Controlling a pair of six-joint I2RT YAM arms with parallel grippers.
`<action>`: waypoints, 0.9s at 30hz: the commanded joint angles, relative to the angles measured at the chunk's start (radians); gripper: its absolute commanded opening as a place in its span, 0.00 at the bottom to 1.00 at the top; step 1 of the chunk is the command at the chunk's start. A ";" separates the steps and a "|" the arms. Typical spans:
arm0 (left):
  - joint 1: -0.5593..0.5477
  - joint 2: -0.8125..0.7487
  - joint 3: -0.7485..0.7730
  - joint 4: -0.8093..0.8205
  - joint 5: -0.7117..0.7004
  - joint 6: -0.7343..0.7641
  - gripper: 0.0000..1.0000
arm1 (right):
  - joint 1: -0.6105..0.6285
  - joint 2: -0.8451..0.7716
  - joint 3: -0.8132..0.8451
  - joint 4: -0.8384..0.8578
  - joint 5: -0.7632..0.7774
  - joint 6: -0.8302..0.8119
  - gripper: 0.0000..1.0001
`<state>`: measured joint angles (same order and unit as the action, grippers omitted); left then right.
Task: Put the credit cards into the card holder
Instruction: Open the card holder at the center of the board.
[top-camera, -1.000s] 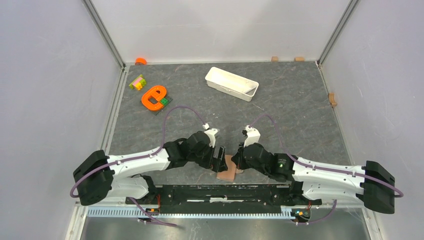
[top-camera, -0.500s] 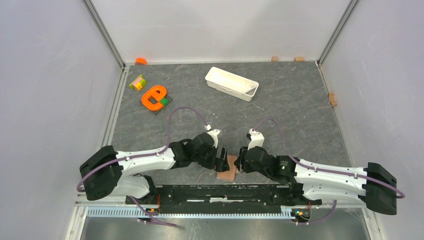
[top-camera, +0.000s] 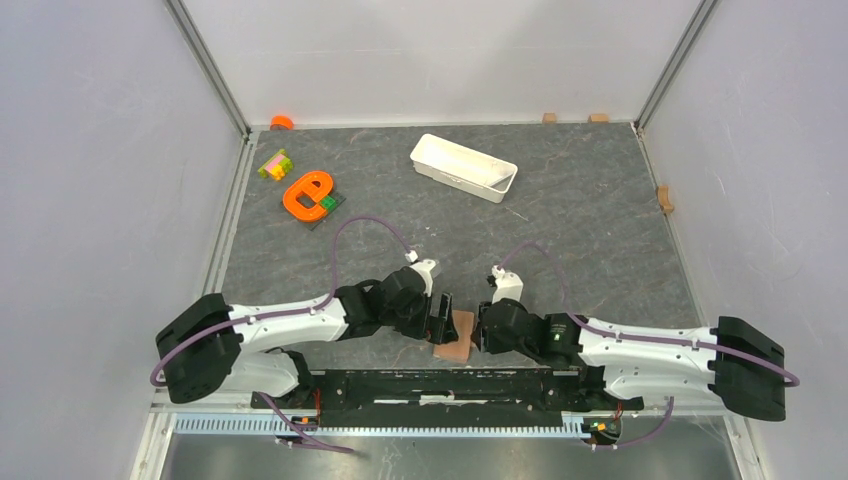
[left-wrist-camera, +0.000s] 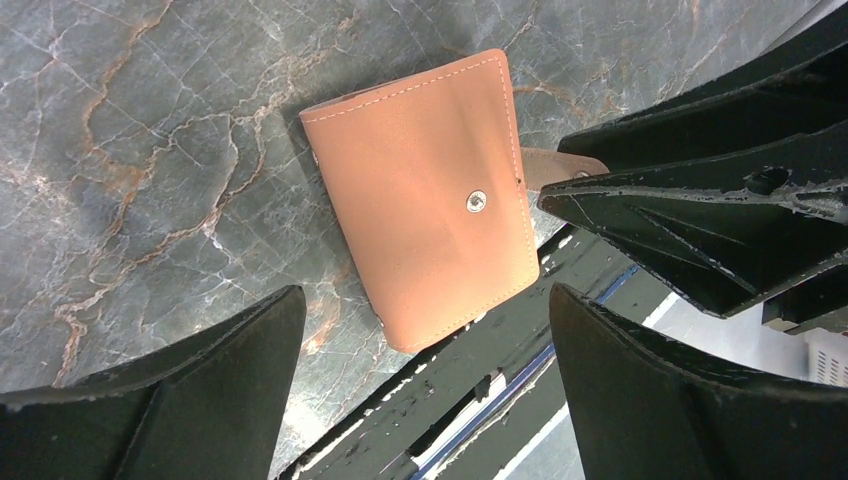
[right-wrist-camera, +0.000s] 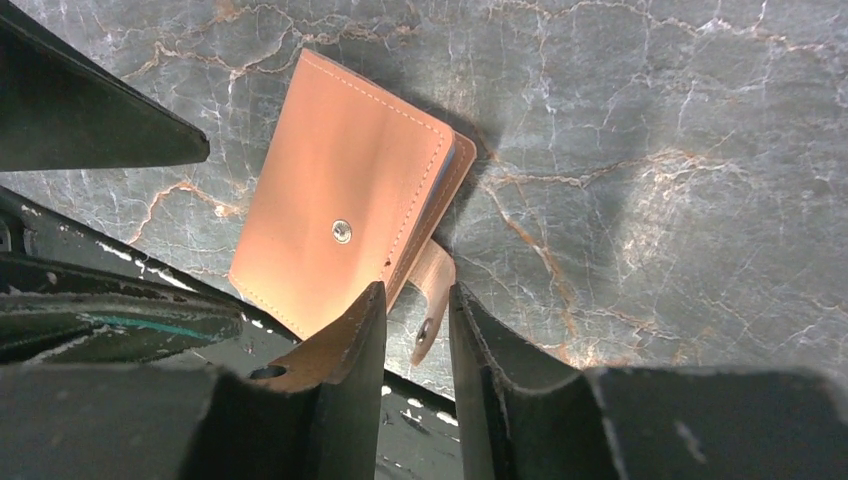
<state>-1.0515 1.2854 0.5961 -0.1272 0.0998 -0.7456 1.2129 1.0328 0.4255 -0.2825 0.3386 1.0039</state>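
Left wrist view: the folded holder (left-wrist-camera: 430, 200) lies at the worktop's (left-wrist-camera: 150, 150) near edge, snap up. The left gripper (left-wrist-camera: 420, 300) hangs over it, fingers wide apart. The right gripper (right-wrist-camera: 415, 295) is just beside it, fingers slightly apart, with the holder's loose strap (right-wrist-camera: 432, 285) showing in the gap.
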 joint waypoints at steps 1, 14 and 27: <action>-0.004 -0.033 -0.007 0.017 -0.035 -0.034 0.98 | 0.017 -0.030 -0.021 0.002 -0.009 0.043 0.34; -0.005 -0.061 0.008 0.017 0.002 -0.041 1.00 | 0.028 -0.114 -0.007 0.049 0.016 0.008 0.00; -0.005 -0.024 0.017 0.023 0.012 -0.063 1.00 | 0.060 -0.186 0.014 0.102 0.029 -0.044 0.00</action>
<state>-1.0515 1.2503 0.5934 -0.1261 0.1070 -0.7742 1.2533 0.8757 0.3950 -0.2371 0.3286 0.9928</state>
